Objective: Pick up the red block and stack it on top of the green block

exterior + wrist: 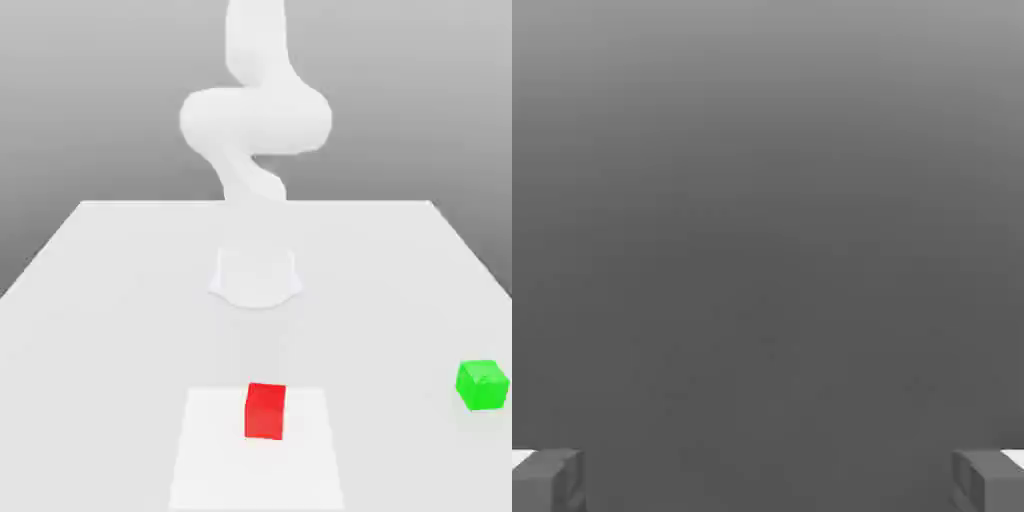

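1. A pale, smooth bench (pixel 120 330) spreads out below the end effector (pixel 768 482), its far edge straight and its sides slanting outward toward the exterior view's camera.
2. A flat, four-sided white patch (pixel 220 475), brighter than the surface around it, lies on the bench, also lower than the end effector; how far to its side, I cannot tell.
3. A plain grey backdrop (pixel 70 110) rises behind the bench.
4. Ahead of the end effector, past its tips, is a grey expanse (pixel 768 220), darker lower down in the hand view.

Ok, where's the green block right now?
The green block sits on the tabletop at the exterior view's right edge, off to the right of the red block.
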You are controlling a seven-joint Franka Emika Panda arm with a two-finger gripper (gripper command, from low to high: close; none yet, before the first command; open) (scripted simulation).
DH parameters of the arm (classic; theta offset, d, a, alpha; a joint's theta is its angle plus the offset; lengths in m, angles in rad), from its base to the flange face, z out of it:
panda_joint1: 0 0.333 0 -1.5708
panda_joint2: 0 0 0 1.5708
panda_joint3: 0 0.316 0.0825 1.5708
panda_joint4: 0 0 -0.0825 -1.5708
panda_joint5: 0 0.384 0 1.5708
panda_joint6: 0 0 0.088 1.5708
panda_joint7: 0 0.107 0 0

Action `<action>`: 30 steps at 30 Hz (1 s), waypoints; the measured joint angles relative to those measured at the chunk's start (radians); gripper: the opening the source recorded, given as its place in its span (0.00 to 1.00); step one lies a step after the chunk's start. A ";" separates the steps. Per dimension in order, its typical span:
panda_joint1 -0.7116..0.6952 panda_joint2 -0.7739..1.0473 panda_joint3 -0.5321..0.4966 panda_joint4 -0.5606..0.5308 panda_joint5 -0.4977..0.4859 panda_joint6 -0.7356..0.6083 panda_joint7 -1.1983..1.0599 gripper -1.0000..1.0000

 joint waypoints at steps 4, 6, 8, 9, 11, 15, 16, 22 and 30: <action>0.090 0.107 -0.093 -0.067 0.025 0.065 -0.206 0.50; 0.131 0.160 -0.133 -0.100 0.038 0.096 -0.306 0.50; 0.171 0.213 -0.170 -0.132 0.050 0.127 -0.405 0.50; 0.190 0.240 -0.187 -0.149 0.056 0.142 -0.455 0.50; 0.226 0.294 -0.219 -0.181 0.068 0.173 -0.553 0.50; 0.290 0.402 -0.271 -0.246 0.089 0.236 -0.748 0.50; 0.305 0.428 -0.282 -0.262 0.093 0.251 -0.796 0.50; 0.363 0.579 -0.320 -0.359 0.094 0.346 -1.067 0.50; 0.359 0.731 -0.323 -0.462 -0.010 0.465 -1.293 0.50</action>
